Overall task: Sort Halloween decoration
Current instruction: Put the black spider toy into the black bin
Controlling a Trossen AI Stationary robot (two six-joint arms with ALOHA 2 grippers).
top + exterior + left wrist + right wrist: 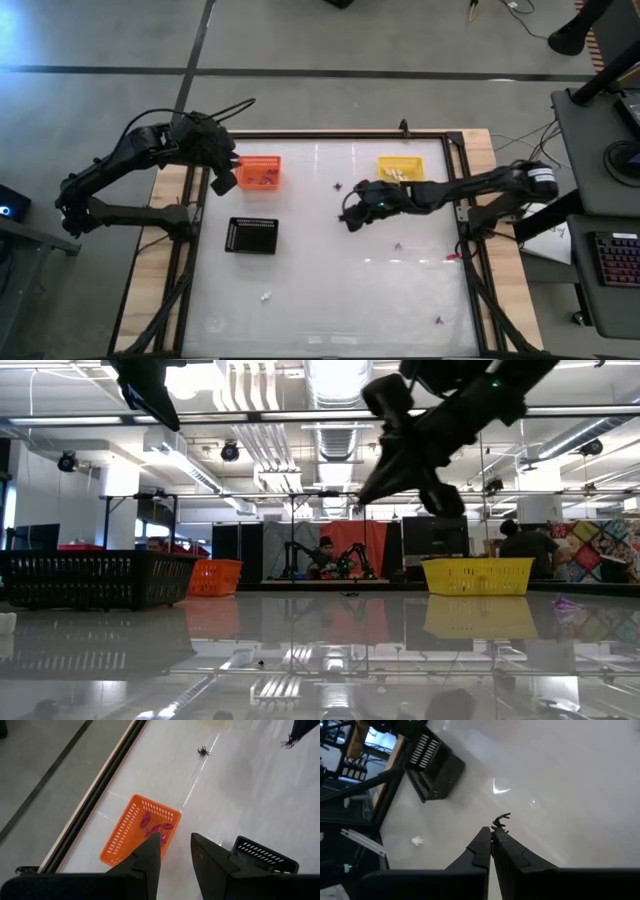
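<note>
From above, the left gripper (224, 178) hangs at the left edge of the orange basket (259, 172), which holds several purple trinkets (266, 177). The right gripper (351, 222) reaches toward the middle of the table (330, 290), clear of the yellow basket (400, 169) with its cream pieces. A dark spider (338, 185) lies on the table between the two baskets, near the right arm. A purple piece (398, 246) lies farther toward the front, a whitish trinket (266, 296) sits near the front left below the black tray (251, 235), and another purple one (438, 321) is at the front right.

From table height, both grippers hang high above the surface; the right one (372, 488) points down between the orange and yellow baskets.

Past the left wrist, the fingers (150, 852) stand apart with nothing between them, right over the orange basket's (122, 837) corner and its purple pieces (152, 827); the spider (203, 751) lies well beyond.

Past the right wrist, the fingers (482, 847) are pressed together on a small black spider-like trinket (500, 821) sticking out at their tips, raised above the table; the whitish trinket (417, 840) lies off to the side, near the tray (434, 772).
</note>
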